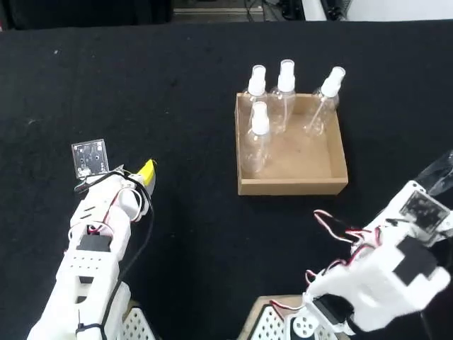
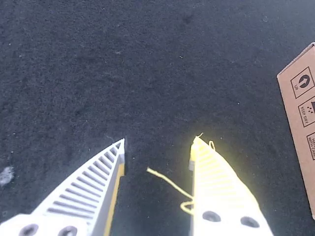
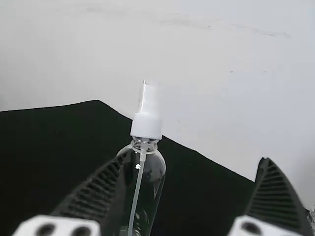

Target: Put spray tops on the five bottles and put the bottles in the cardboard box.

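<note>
High view: two arms at the lower edge; a cardboard box (image 1: 291, 185) right of centre holds four spray-topped bottles (image 1: 260, 145).
The left gripper (image 2: 158, 143), at lower left, points up-frame over the black table (image 1: 141, 85), jaws parted and empty. The right gripper (image 3: 193, 162), near the right edge, is spread wide. The fifth bottle (image 3: 142, 172) runs lengthwise beside one finger, unclamped, its spray top (image 3: 146, 118) pointing away from the wrist.
</note>
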Robot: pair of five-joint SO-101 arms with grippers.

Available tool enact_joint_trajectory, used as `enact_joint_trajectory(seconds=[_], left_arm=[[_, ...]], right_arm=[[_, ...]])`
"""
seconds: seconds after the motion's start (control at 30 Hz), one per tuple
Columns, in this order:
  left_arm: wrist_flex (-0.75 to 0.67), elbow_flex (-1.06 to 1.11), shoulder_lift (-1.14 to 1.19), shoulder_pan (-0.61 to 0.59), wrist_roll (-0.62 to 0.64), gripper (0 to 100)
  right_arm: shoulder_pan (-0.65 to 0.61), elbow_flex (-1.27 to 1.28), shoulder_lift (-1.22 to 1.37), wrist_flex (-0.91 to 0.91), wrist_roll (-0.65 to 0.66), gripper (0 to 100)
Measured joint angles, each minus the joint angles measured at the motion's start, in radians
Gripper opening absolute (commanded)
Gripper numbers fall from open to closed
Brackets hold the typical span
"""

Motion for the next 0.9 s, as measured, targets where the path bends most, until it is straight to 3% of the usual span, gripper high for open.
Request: enact_joint_trajectory(seconds=[0.17, 0.33, 0.6, 0.67, 0.9], left_arm=[[0.000, 0.000, 0.000, 0.000, 0.000, 21], [0.000, 0.000, 0.000, 0.000, 0.000, 21], [0.000, 0.000, 0.000, 0.000, 0.000, 21], [0.000, 0.000, 0.000, 0.000, 0.000, 21], [0.000, 0.000, 0.000, 0.000, 0.000, 21]], right_arm=[[0.000, 0.000, -0.215, 0.255, 0.023, 32.5], [0.000, -0.014, -0.446, 0.621, 0.023, 32.5], [0.000, -0.353, -0.471, 1.267, -0.015, 32.5], [0.000, -0.407, -0.427, 1.335, -0.018, 32.5], [-0.051, -0.425, -0.304, 1.313, 0.005, 32.5]])
